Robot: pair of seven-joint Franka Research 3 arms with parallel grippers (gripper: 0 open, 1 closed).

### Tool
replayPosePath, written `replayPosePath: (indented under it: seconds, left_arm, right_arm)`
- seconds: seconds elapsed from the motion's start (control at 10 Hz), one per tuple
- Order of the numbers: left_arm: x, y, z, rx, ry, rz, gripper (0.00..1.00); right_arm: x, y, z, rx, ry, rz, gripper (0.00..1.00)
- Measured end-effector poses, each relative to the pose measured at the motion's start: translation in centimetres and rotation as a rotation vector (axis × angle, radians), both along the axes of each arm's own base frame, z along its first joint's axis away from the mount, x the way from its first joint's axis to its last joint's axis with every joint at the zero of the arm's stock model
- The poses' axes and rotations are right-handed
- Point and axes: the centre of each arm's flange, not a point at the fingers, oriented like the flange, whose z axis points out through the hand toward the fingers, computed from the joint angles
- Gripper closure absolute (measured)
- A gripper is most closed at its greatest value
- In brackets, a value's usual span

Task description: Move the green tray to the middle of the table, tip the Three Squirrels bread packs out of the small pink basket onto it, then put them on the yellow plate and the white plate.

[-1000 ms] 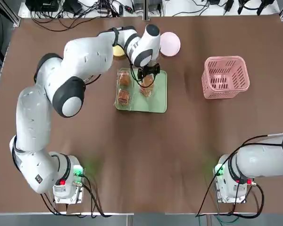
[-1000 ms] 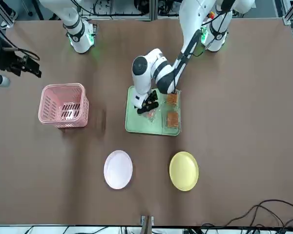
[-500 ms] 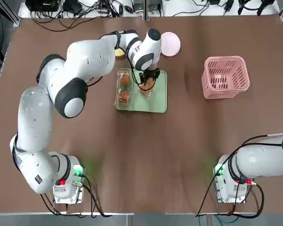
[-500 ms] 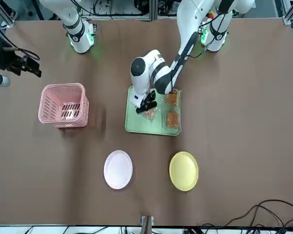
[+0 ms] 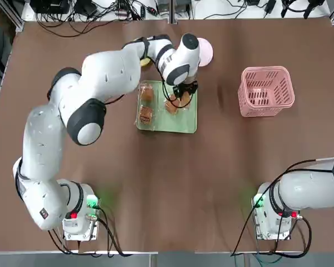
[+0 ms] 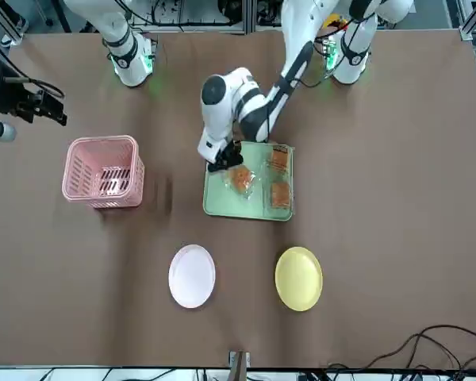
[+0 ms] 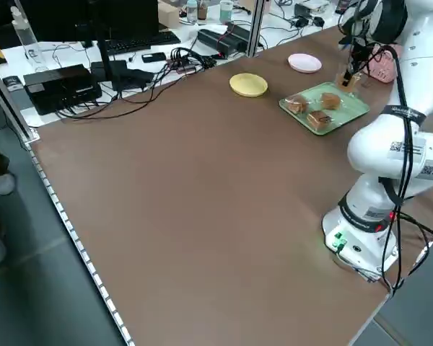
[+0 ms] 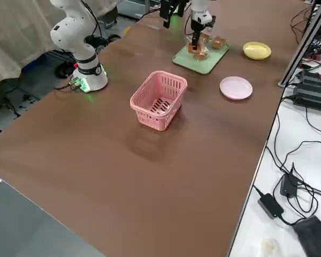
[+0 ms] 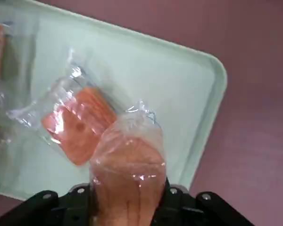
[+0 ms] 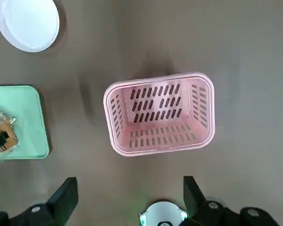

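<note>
My left tool (image 9: 128,200) grips one pack (image 9: 128,175), its long axis running between the fingers, above the tray (image 9: 146,70); my right tool (image 10: 131,200) stands open, parked beyond the basket (image 10: 159,114).

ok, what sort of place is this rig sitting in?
Looks like a robotics lab or test room: robot arms mounted at a brown table, a side desk with a keyboard, and loose cables around black boxes.
</note>
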Motion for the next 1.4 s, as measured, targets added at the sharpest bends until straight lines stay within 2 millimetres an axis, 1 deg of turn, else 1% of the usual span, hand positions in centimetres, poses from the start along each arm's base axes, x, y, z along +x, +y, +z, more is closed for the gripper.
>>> replayPosePath:
  seconds: [0.2,0.3,0.4,0.5,0.8,1.0,1.1,1.3,1.4]
  left_arm:
    - [-3.6,-2.4,-1.2,0.009,0.01,-0.032,0.53]
    - [-5.0,-3.1,-2.2,0.022,0.019,-0.049,0.52]
    - [-5.6,-3.2,-3.2,0.034,0.027,-0.056,0.51]
    - [-5.6,-3.0,-3.9,0.043,0.033,-0.055,0.49]
    - [-4.9,-2.4,-4.7,0.057,0.032,-0.044,0.49]
    - [-3.6,-1.6,-5.8,0.075,0.027,-0.025,0.49]
    - [-3.1,-1.4,-6.0,0.067,0.016,-0.008,0.49]
    - [-1.9,-1.7,-5.4,0.008,-0.035,0.06,0.49]
    - [-1.8,-1.9,-5.2,-0.008,-0.056,0.077,0.46]
  right_arm:
    - [0.0,-0.2,0.0,0.0,0.001,-0.003,0.01]
    - [0.0,-0.3,0.0,0.0,0.001,-0.005,0.01]
    - [0.0,-0.3,0.0,0.0,0.002,-0.006,0.01]
    - [0.0,-0.4,0.0,0.0,0.002,-0.008,0.01]
    - [-0.1,-0.6,-0.1,0.0,0.008,-0.011,0.01]
    - [-0.1,-0.8,-0.1,0.0,0.01,-0.015,0.01]
    - [-0.1,-0.8,-0.1,0.0,0.011,-0.015,0.01]
    - [-0.1,-0.9,-0.2,0.0,0.012,-0.017,0.01]
    - [-0.1,-1.0,-0.2,0.0,0.012,-0.018,0.01]
